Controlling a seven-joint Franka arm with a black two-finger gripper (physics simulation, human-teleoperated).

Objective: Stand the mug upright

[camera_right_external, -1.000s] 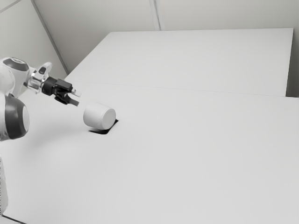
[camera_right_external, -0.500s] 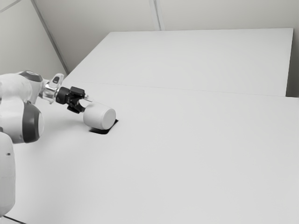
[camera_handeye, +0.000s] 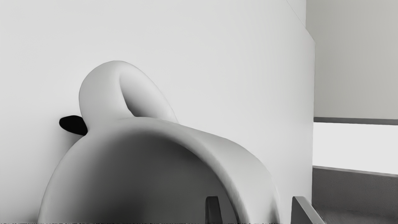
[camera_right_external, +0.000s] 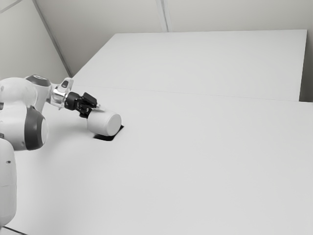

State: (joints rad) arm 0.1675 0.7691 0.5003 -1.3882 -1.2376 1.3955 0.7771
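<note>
The mug (camera_right_external: 104, 122) lies on its side right at the gripper (camera_handeye: 255, 200), its mouth turned toward the hand and its flat base (camera_right_external: 115, 125) facing away from it. The gripper stands wide, with one finger (camera_handeye: 213, 211) reaching inside the mouth and the other finger (camera_handeye: 301, 211) outside, over the upper part of the body, so that the mug's wall runs between them. A gap can be seen on each side of that wall in the wrist view, so nothing is held. A little off to one side of the fingers, the handle (camera_handeye: 96, 93) juts out from the mug near the rim. Farther out, beneath the mug and past its far end from the hand, a dark patch (camera_right_external: 108, 138) lies against the white table (camera_right_external: 205, 166); it may be shadow, though I cannot tell for certain. Beyond the base, the tabletop stretches away ahead of the hand. As for the job, the mug is not upright, so the goal is unmet; what is in place is the placing of the fingers astride the wall. By my judgement the rest is left: closing on the wall, raising the mug enough to swing its mouth upward and its base down, standing it on the table, then letting go.
</note>
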